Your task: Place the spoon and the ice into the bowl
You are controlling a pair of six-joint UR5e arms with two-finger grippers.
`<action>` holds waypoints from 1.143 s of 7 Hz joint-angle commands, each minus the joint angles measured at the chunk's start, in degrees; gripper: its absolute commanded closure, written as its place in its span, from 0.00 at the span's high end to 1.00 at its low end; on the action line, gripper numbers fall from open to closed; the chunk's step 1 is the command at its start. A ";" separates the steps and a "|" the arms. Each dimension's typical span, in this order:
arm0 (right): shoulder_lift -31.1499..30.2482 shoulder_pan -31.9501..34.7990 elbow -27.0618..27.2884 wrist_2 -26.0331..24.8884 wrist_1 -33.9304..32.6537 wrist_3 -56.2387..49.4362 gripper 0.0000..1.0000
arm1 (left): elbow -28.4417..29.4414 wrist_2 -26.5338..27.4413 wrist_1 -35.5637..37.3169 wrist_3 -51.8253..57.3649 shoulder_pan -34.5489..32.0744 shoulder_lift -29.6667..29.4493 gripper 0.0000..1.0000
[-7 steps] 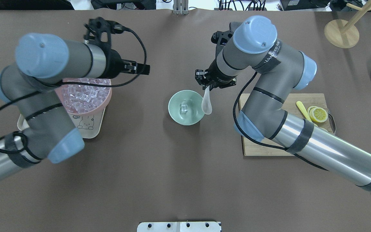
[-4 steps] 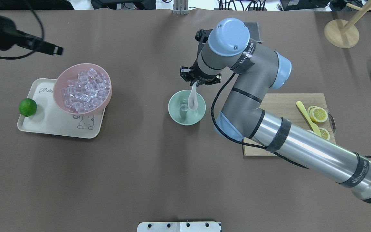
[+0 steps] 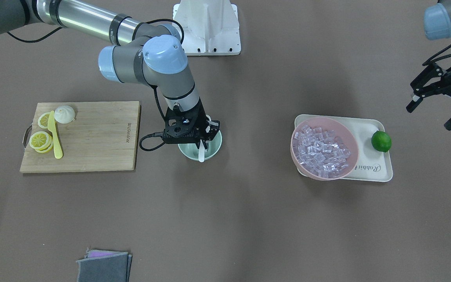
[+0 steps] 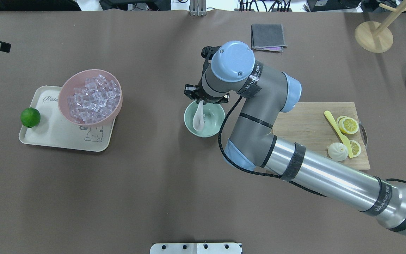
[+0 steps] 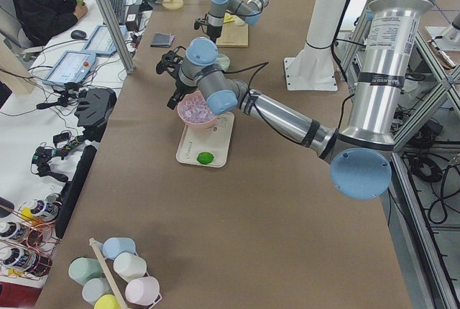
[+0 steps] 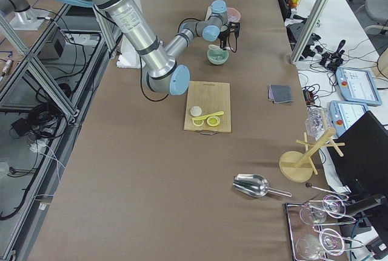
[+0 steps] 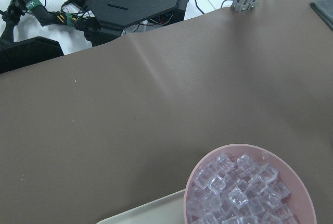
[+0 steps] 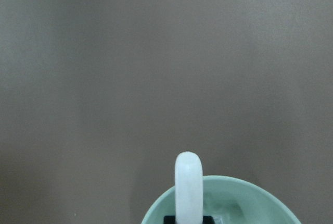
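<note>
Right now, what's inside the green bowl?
The spoon is above the bowl, scoop down, its handle in the right gripper. Spoon and gripper cover much of the bottom, so I cannot see any ice clearly.

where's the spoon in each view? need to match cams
Front-facing: spoon, left of centre.
Overhead: spoon, centre.
Exterior left: too small to tell.
Exterior right: spoon, upper centre.
Left wrist: not in view.
Right wrist: spoon, bottom centre.
Landmark: mint-green bowl, spoon's scoop above it.

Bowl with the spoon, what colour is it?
The bowl is pale mint green; overhead view.
</note>
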 commanded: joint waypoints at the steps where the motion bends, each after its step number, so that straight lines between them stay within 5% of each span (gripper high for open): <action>1: 0.28 1.63 0.62 0.44 -0.18 -0.69 1.00 | 0.32 0.16 -1.55 0.59 -0.67 2.17 0.98; 3: -3.82 5.75 5.77 4.99 -0.80 -4.45 1.00 | 2.59 0.08 -5.16 5.31 -2.85 4.29 0.98; 6: -24.25 20.31 23.17 19.55 -9.41 -31.37 1.00 | 8.12 0.25 -8.42 13.86 -8.66 10.08 0.98; 8: -36.68 29.64 27.61 22.50 -10.37 -44.07 1.00 | 10.33 0.43 -8.69 13.87 -9.81 11.77 0.98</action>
